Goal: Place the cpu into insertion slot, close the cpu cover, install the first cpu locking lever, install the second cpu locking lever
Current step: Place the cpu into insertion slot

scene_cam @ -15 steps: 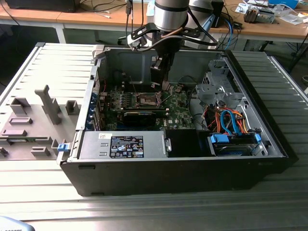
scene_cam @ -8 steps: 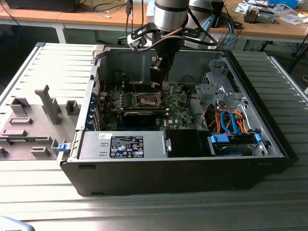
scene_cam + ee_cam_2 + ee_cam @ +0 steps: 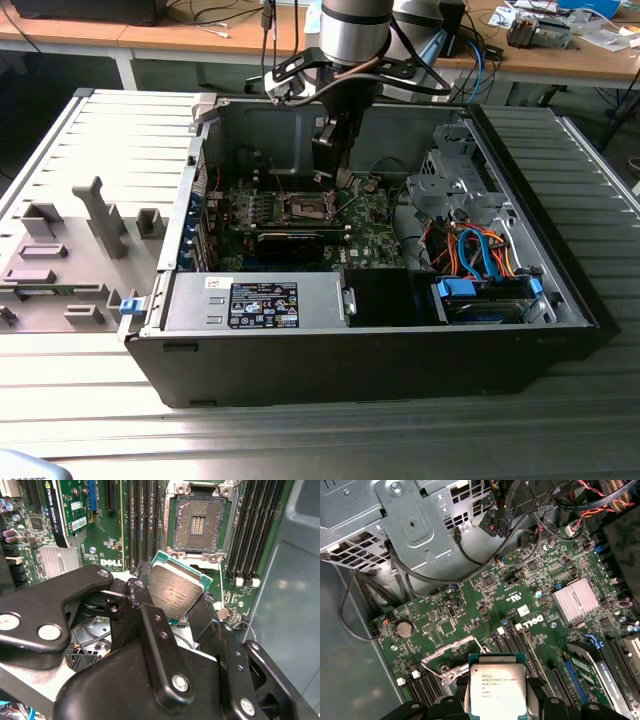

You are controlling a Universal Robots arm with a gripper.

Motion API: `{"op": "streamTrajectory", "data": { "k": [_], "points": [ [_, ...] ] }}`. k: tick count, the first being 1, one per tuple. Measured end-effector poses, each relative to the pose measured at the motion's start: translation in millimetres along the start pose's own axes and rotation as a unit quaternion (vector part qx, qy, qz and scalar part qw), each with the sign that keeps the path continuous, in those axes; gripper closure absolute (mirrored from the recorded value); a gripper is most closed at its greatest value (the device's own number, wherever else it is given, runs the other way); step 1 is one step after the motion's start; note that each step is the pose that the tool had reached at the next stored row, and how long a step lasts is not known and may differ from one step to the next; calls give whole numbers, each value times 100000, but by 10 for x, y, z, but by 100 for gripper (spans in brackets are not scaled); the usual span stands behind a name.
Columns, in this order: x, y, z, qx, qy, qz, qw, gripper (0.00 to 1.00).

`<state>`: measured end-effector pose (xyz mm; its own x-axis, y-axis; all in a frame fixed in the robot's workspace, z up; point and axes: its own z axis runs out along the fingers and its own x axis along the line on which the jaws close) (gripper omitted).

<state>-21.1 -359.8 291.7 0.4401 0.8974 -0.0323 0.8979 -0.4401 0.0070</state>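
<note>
Two black fingers (image 3: 202, 620) of the gripper (image 3: 170, 605) pinch the cpu (image 3: 177, 592) from opposite sides. It is a flat square chip with a dull grey metal face and a green edge, held tilted near the insertion slot (image 3: 197, 522). The slot is a square socket with a silvery rim and a bare dark centre. It sits on the green circuit board (image 3: 520, 580) inside the open black computer case (image 3: 300, 365).

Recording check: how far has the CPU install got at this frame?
Done: the cpu is already picked up. In hand: the end effector grips it by its edges, tilted, above the board and short of the insertion slot. Left: the slot's centre is bare with nothing seated in it, so the cpu is still to be placed and seated there.
</note>
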Motion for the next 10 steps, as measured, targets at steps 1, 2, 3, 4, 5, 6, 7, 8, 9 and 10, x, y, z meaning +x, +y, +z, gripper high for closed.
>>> {"op": "streamTrajectory", "data": {
  "k": [1, 2, 3, 4, 5, 6, 7, 8, 9, 10],
  "points": [
    [0, 0, 0, 0, -4, 50, 100000, 46],
    [0, 0, 0, 1, -2, 85, 100000, 46],
    [0, 0, 0, 4, -4, 130, 100000, 46],
    [0, 0, 0, 6, -4, 161, 100000, 46],
    [0, 0, 0, 6, -4, 214, 100000, 46],
    [0, 0, 1, 7, -5, 251, 100000, 46],
    [0, 0, 1, 10, -4, 302, 100000, 46],
    [0, 0, 1, 12, -5, 378, 99999, 46],
    [0, 0, 1, 14, -4, 443, 99999, 46],
    [0, 0, 1, 17, -3, 503, 99999, 46]
  ]
}}
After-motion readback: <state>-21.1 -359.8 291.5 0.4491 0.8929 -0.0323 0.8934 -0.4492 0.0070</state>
